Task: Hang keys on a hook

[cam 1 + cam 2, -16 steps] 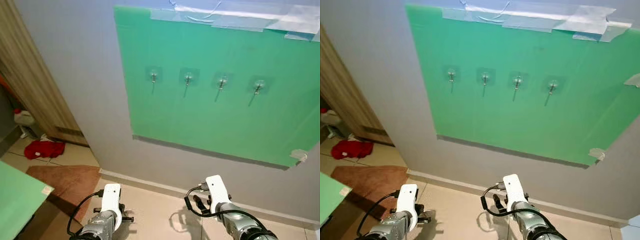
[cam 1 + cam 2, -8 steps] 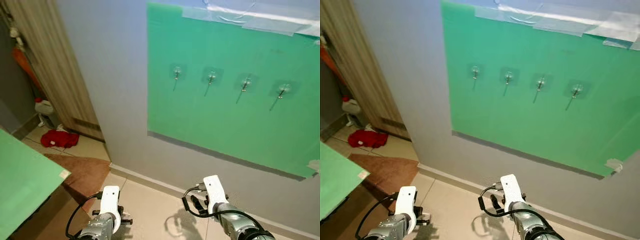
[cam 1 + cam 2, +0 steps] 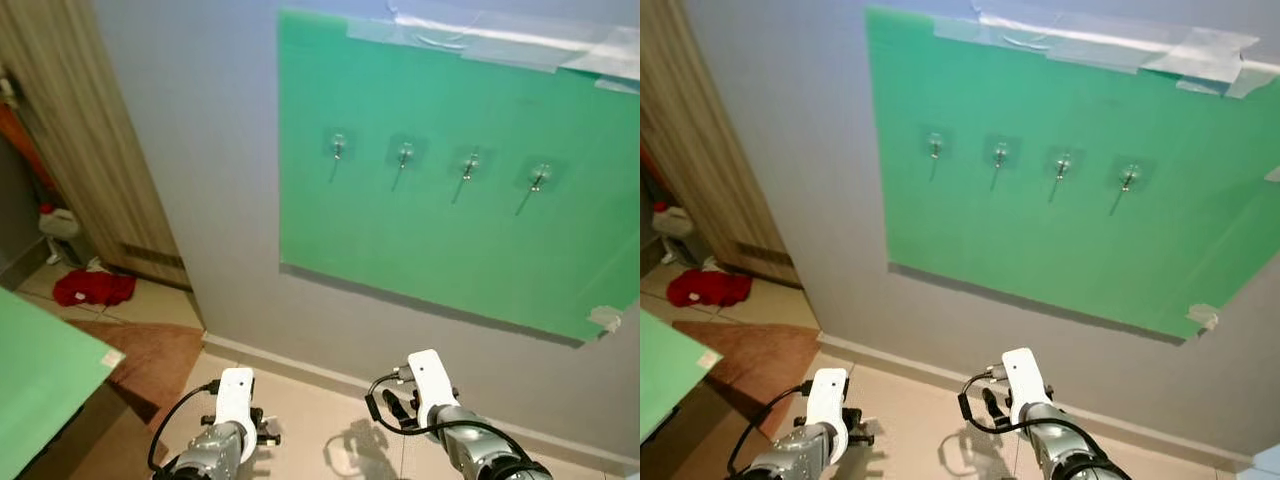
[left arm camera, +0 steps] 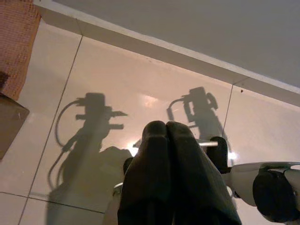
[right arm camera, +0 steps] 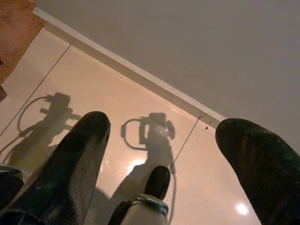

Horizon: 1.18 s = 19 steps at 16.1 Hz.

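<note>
Four small clear hooks (image 3: 405, 153) sit in a row on a green sheet (image 3: 420, 240) taped to the grey wall. Both arms hang low over the tiled floor, well below the hooks. My left gripper (image 4: 166, 129) points at the floor with its two black fingers pressed together. My right gripper (image 5: 166, 126) also points down at the floor by the baseboard, its fingers (image 5: 89, 136) spread wide with nothing between them. In the left eye view the left wrist (image 3: 235, 395) and the right wrist (image 3: 430, 385) sit near the bottom edge.
A wooden door panel (image 3: 70, 150) stands to the left of the wall. On the floor there lie a red cloth (image 3: 92, 288), a white bottle (image 3: 58, 222) and a brown mat (image 3: 150, 350). A green board (image 3: 40, 380) juts in at lower left.
The head camera has swung, so the wall and hooks shift sideways in the picture. Both arms stay low, and the hooks are still bare.
</note>
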Available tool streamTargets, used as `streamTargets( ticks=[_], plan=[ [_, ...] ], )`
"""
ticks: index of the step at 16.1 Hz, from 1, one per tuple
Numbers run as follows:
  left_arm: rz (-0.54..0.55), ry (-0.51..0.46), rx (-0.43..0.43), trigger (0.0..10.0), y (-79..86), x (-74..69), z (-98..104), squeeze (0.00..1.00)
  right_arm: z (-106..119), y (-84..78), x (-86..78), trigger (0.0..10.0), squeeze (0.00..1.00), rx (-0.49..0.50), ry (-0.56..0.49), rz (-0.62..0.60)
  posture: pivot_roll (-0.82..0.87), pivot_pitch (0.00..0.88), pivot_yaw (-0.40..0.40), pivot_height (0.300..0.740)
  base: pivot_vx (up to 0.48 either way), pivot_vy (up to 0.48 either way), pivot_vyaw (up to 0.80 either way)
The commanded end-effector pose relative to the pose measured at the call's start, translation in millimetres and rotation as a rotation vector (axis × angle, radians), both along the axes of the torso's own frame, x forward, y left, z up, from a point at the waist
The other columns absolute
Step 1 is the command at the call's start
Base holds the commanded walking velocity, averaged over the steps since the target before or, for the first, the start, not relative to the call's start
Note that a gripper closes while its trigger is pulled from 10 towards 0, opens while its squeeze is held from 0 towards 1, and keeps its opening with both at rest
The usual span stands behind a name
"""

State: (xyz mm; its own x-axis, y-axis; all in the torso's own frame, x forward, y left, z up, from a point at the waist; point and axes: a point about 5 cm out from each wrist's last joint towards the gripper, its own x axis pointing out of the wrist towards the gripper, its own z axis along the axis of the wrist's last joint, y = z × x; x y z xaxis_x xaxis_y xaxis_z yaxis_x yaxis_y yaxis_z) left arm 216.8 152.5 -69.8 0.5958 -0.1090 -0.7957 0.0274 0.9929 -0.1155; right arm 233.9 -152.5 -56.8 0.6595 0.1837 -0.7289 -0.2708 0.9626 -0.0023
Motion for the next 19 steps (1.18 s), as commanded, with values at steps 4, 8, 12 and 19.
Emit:
streamTargets(
  ticks=[4,8,12,19],
  plan=[
    [-0.013,-0.028,-0.004,10.0,-4.6,7.3,4.4,0.0,-2.0,-7.7,-4.6,10.0,0.0,-0.012,-0.008,-0.009,-0.07,0.0,0.017,0.719,0.0,0.0,0.0],
    [-0.05,-0.05,0.005,10.0,-12.4,13.6,8.3,0.0,-5.7,-12.8,-11.1,10.0,0.0,-0.012,0.008,-0.029,-0.06,0.0,0.01,0.74,0.0,0.0,0.0],
    [-0.022,-0.046,0.022,10.0,-7.4,10.5,6.3,0.0,-6.3,-2.8,-11.4,10.0,0.0,0.017,0.008,-0.023,-0.05,0.0,0.002,0.74,0.0,0.0,0.0],
    [-0.013,-0.037,0.047,10.0,-3.9,3.8,2.4,0.0,-4.7,-9.7,-8.4,10.0,0.0,0.068,0.015,-0.13,-0.03,0.0,-0.011,0.74,0.0,0.0,0.0]
  ],
)
